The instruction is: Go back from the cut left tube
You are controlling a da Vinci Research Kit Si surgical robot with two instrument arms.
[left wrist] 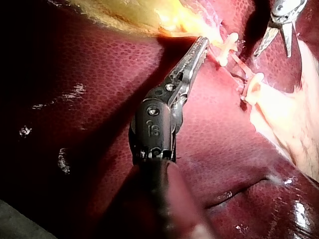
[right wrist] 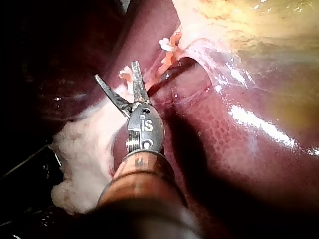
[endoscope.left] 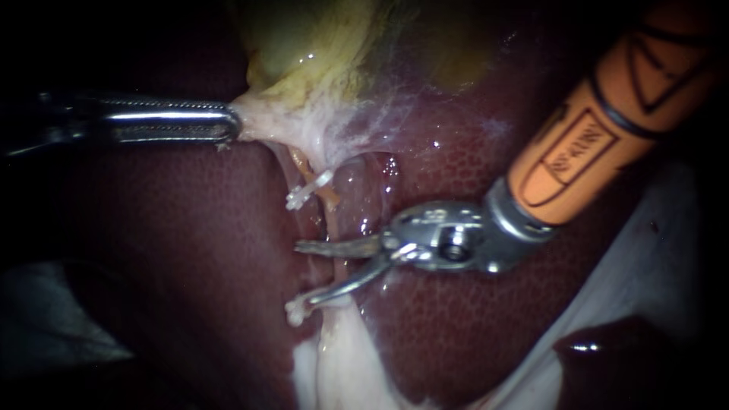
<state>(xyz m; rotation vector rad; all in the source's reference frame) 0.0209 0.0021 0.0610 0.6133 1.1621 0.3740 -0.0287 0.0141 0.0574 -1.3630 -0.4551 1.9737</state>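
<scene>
Thin orange-tan tube (endoscope.left: 332, 220) sits just left of centre in the endoscope view. It runs from the upper white plastic clip (endoscope.left: 308, 190) at its 11 o'clock to the lower white plastic clip (endoscope.left: 296, 310) at its 7 o'clock; can't tell if it's severed through. Right instrument (endoscope.left: 304, 275), orange-sleeved shaft entering from 2 o'clock, has its blades gaping and gripping nothing. The blades are clear of the tube and clips, only overlapping them in this view. Left instrument (endoscope.left: 228, 125), in from 9 o'clock, is clamped on pale tissue (endoscope.left: 262, 121) below the yellow-green gallbladder (endoscope.left: 319, 53), over the dark red liver (endoscope.left: 190, 250). Judged: retreat already begun. Next move calls for drawing the blades back toward 2 o'clock without snagging either clip.
</scene>
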